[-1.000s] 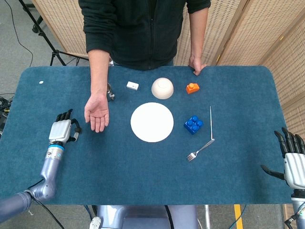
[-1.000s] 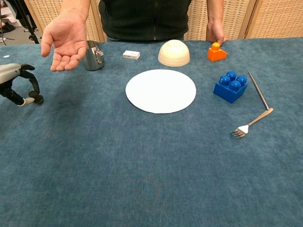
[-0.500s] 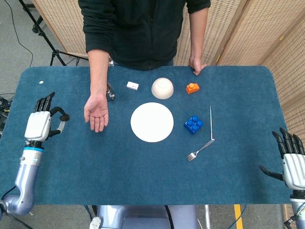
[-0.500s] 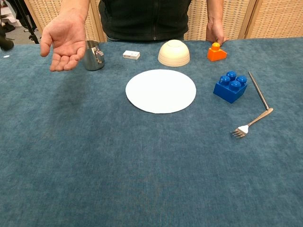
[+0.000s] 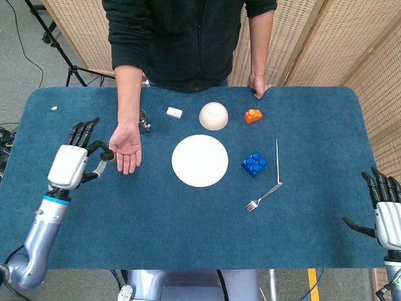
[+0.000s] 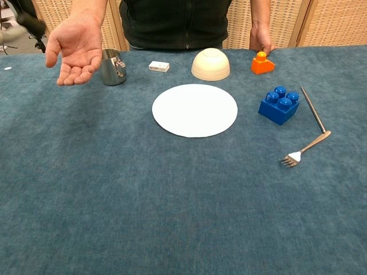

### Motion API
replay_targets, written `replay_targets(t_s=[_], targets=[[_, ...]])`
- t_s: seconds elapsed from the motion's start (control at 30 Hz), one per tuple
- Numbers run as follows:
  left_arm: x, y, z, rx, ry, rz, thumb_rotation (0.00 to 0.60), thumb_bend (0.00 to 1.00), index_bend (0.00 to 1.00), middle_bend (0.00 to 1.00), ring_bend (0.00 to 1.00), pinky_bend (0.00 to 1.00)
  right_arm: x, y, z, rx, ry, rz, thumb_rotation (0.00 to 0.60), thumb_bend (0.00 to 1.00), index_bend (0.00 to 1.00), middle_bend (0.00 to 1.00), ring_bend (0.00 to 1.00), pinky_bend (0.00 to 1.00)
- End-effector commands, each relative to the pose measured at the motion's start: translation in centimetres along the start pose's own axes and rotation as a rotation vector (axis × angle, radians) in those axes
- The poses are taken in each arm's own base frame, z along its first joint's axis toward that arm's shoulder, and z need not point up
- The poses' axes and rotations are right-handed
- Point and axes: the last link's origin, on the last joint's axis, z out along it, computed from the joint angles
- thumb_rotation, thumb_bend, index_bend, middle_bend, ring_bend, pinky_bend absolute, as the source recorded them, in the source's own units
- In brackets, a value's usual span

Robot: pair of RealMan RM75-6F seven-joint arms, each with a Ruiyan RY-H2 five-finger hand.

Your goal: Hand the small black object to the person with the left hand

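Note:
My left hand [image 5: 74, 162] hovers over the table's left side and pinches the small black object [image 5: 109, 154] between thumb and a finger, the other fingers spread. The object sits right at the edge of the person's upturned open palm [image 5: 128, 148]. The chest view shows that palm [image 6: 75, 50] raised above the table, and my left hand only as a dark blur [image 6: 28, 23] at the top left corner. My right hand [image 5: 385, 211] stays at the table's right edge, fingers spread and holding nothing.
A metal cup [image 6: 113, 67] stands just behind the person's palm. Further right lie a small white box [image 5: 174, 113], an upturned bowl [image 5: 213, 116], a white plate [image 5: 200, 160], an orange block [image 5: 253, 116], a blue brick [image 5: 254, 163] and a fork [image 5: 265, 194].
My left hand lifted the black object off the table, swung out left, then came back right and up to the edge of the person's palm. The right hand barely moved.

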Motion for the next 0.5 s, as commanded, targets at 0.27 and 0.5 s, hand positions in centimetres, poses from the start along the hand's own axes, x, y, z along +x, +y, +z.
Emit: replay_targets(t_s=[0.27, 0.5], targets=[[-3.8, 1.1, 2.5, 0.045, -0.060, 0.041, 0.600, 0.36, 0.64, 0.00, 0.00, 0.00, 0.0, 0.2, 0.1, -0.007, -0.001, -0.001, 0.600, 0.00, 0.00, 0.00, 0.00, 0.00], [-3.4, 0.9, 2.1, 0.083, -0.068, 0.016, 0.600, 0.12, 0.01, 0.00, 0.00, 0.00, -0.1, 0.1, 0.2, -0.006, -0.005, 0.000, 0.600, 0.00, 0.00, 0.00, 0.00, 0.00]])
